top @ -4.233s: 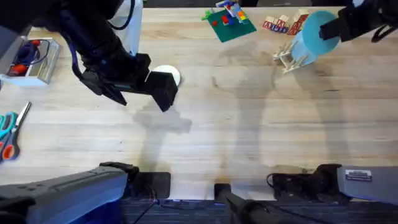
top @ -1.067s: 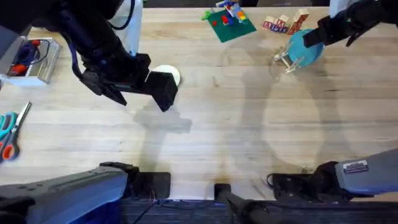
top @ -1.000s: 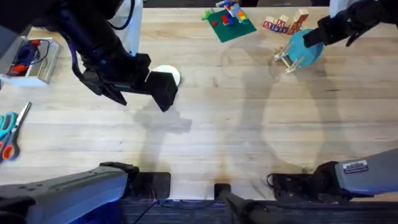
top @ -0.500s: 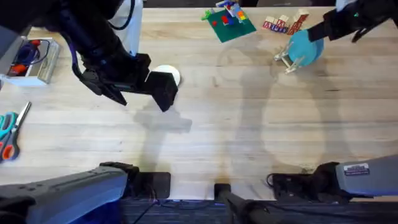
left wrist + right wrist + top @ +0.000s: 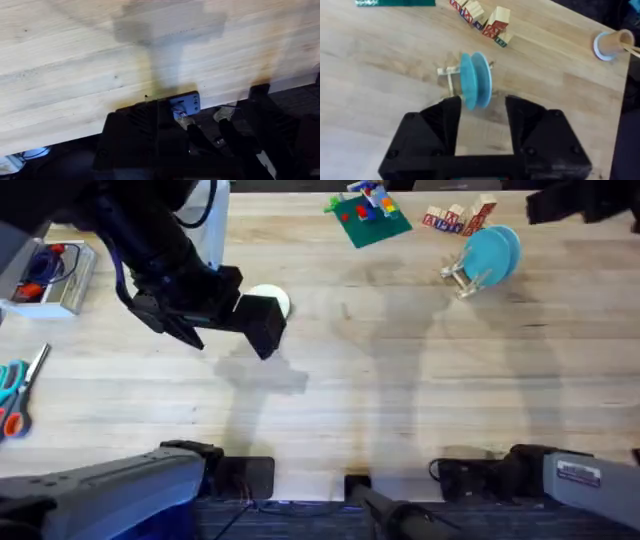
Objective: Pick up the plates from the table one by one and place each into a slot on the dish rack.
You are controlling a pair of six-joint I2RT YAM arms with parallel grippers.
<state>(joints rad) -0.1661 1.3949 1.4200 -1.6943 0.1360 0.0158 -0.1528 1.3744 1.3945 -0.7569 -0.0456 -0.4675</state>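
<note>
A teal-blue plate stands upright in the dish rack at the table's far right, with a second blue plate right beside it. My right gripper is open, apart from the rack and raised above it; in the overhead view it sits at the top right. The pale cream plate lies on the table at the left, half hidden behind my left gripper, which hangs dark over it.
Lettered wooden blocks lie just behind the rack. A green baseplate with bricks is at the far middle. Scissors and a small box sit at the left edge. A paper cup stands right of the rack.
My right gripper let go of the blue plate, leaving it standing in the rack, and pulled back toward the far right corner. The left arm has not moved.
</note>
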